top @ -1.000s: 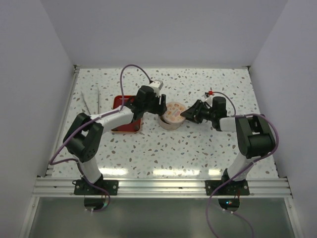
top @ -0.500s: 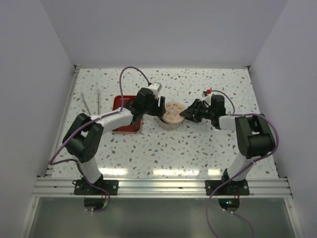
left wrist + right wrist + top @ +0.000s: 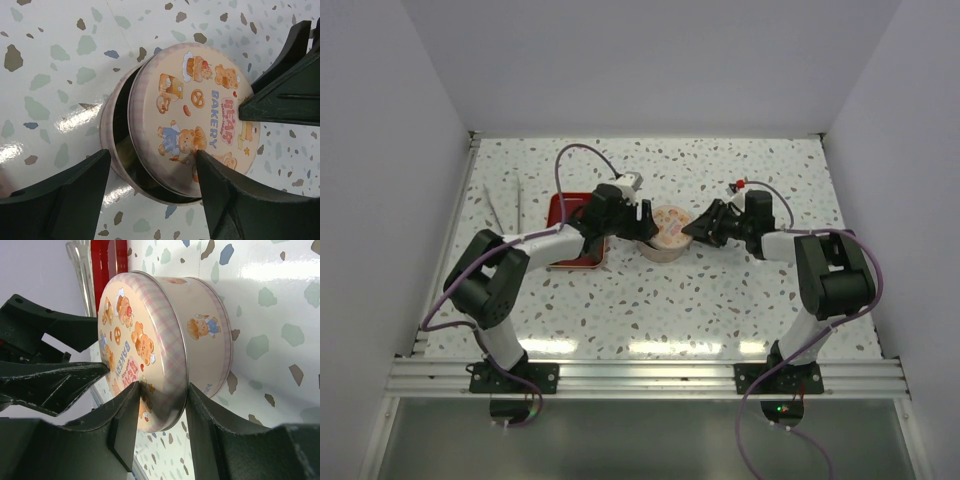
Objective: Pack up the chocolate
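while the right claw (image 3: 162,395) is clenched on the rim of the lid (image 3: 195,115), which sits skewed over the tin (image 3: 111,135), the left claw (image 3: 150,165) hangs spread wide astride that tin, grasping nothing. no chocolate shows in any view, so its look cannot be told; it is likely inside the tin under the lid, or on the red tray (image 3: 102,265) beyond. such small pieces should be light, firm yet easily dented and a bit slick, best pinched gently across the middle.
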